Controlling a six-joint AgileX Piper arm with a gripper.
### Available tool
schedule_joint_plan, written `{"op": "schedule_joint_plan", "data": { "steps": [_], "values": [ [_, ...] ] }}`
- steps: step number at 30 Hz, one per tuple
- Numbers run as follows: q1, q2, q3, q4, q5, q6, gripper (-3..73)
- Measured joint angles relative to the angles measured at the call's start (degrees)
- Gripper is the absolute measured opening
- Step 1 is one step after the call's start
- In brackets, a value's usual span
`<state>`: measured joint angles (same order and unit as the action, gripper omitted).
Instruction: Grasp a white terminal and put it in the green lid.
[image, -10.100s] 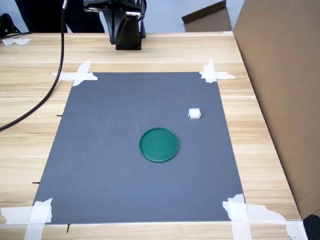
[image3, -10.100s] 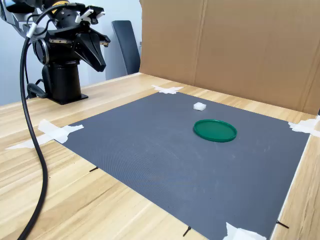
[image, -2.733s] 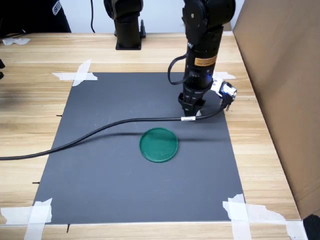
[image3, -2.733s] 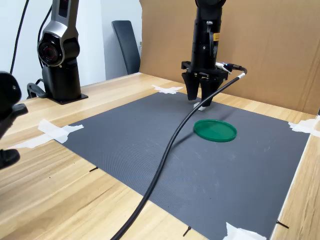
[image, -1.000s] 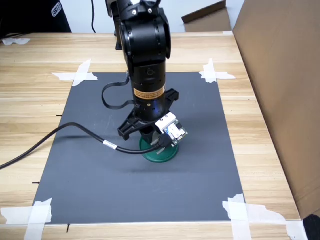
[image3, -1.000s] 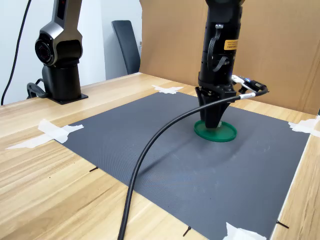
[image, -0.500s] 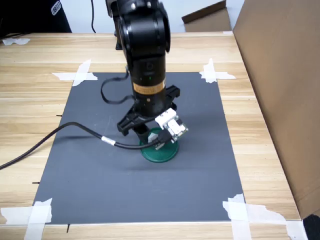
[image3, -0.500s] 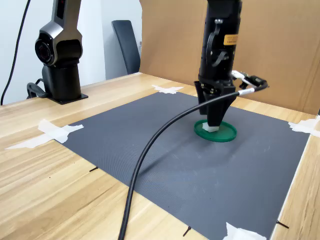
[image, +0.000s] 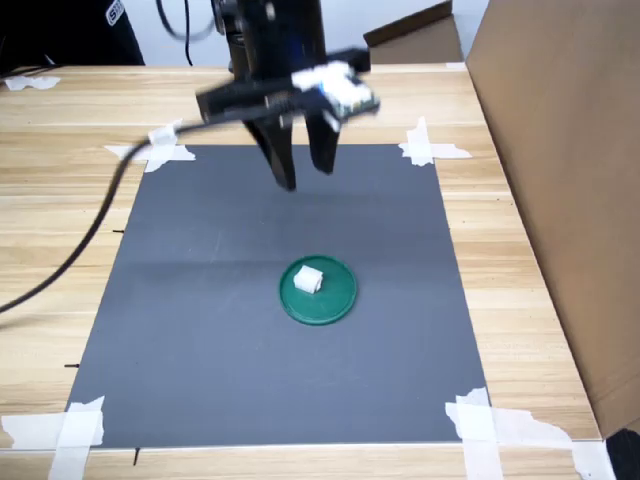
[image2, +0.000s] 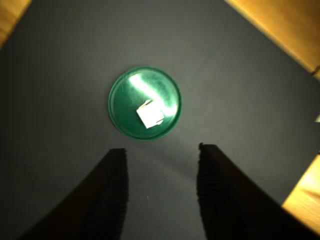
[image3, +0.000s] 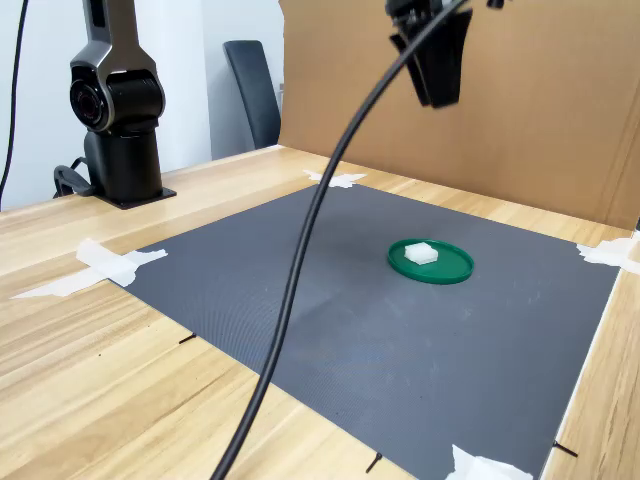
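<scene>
The white terminal (image: 308, 279) lies inside the green lid (image: 337, 301), a little off its centre, in the middle of the grey mat. Both exterior views and the wrist view show it there: terminal (image3: 421, 253) in lid (image3: 452, 267), terminal (image2: 149, 114) in lid (image2: 125, 97). My gripper (image: 306, 177) hangs high above the mat, well clear of the lid, and is open with nothing between its dark fingers. It also shows in the wrist view as the gripper (image2: 162, 148) and near the top of the second exterior view as the gripper (image3: 440, 98).
The grey mat (image: 200, 330) is taped at its corners onto a wooden table (image: 60, 200). A tall cardboard wall (image: 560, 150) stands along the first exterior view's right. The arm's black cable (image3: 300, 260) sweeps across the mat. The arm's base (image3: 120, 120) stands at the back.
The gripper has let go of the white terminal and risen well above the lid, drawing back toward the arm's base. The terminal now lies free in the lid.
</scene>
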<state>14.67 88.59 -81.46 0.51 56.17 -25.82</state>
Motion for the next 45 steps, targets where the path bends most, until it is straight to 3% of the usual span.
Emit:
{"op": "schedule_joint_plan", "data": {
  "steps": [2, 3, 7, 10, 13, 17, 24, 30, 35, 38, 40, 45],
  "values": [
    [-0.13, -2.72, 0.0, 0.0, -0.37, 0.37, 30.0],
    [-1.46, -7.03, 0.0, 2.09, -1.47, 0.41, 17.7],
    [-7.84, -13.24, 1.32, 6.55, -2.85, 0.31, 0.0],
    [-10.58, -16.13, 4.17, 8.05, -5.22, -0.38, -1.6],
    [-16.17, -24.11, 16.14, 9.97, -15.63, -0.39, -2.5],
    [-17.33, -31.97, 28.12, 10.79, -24.93, 4.56, -2.5],
    [-17.33, -45.54, 43.04, 11.31, -30.48, 12.42, -2.6],
    [-17.33, -58.02, 52.91, 11.37, -36.64, 14.11, -2.6],
    [-17.33, -71.34, 62.73, 11.48, -37.02, 14.24, -2.6],
    [-17.33, -79.14, 67.92, 9.22, -37.08, 13.99, -2.6],
    [-17.33, -84.49, 71.47, 4.87, -36.99, 12.73, -2.6],
    [-17.33, -89.07, 73.72, 2.75, -36.63, 12.74, -2.6]
  ]
}}
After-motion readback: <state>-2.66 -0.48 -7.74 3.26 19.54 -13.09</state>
